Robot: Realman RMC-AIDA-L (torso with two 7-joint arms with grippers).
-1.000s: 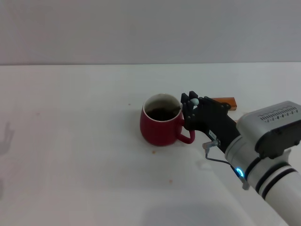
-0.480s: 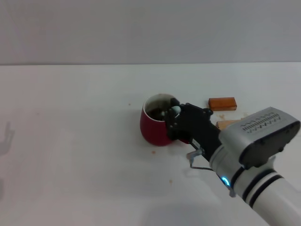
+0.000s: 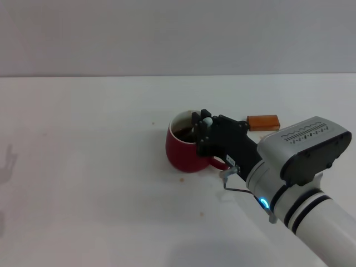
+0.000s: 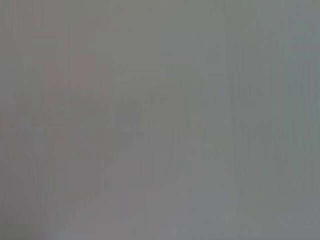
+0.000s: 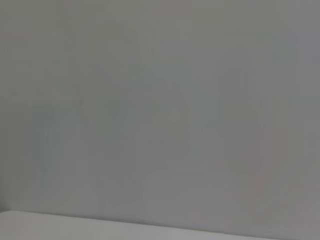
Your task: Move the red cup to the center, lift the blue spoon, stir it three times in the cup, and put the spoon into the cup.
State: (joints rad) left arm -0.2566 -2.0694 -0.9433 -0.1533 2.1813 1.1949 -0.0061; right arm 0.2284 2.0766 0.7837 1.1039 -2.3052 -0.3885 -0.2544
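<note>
The right gripper [image 3: 203, 123] hangs over the near-right rim of the red cup [image 3: 186, 150], its black fingers closed around the blue spoon [image 3: 206, 120]. Only the pale tip of the spoon's handle shows between the jaws; the rest runs down from them toward the dark liquid, and its bowl is hidden, so I cannot tell how deep it sits.

Half a second ago the jaws sat lower and a touch nearer the cup's right wall. Now they have lifted slightly and drawn in over the cup's mouth, and the pale handle tip stands higher above the rim. A full second ago the gripper was at the cup's right rim. The cup itself has not shifted on the white table [image 3: 83, 167].

Behind and to the right of the jaws lies an orange-brown block [image 3: 262, 121], well clear of the fingers. A second, tan block seen earlier is now covered by the arm.

The left gripper is out of sight.
</note>
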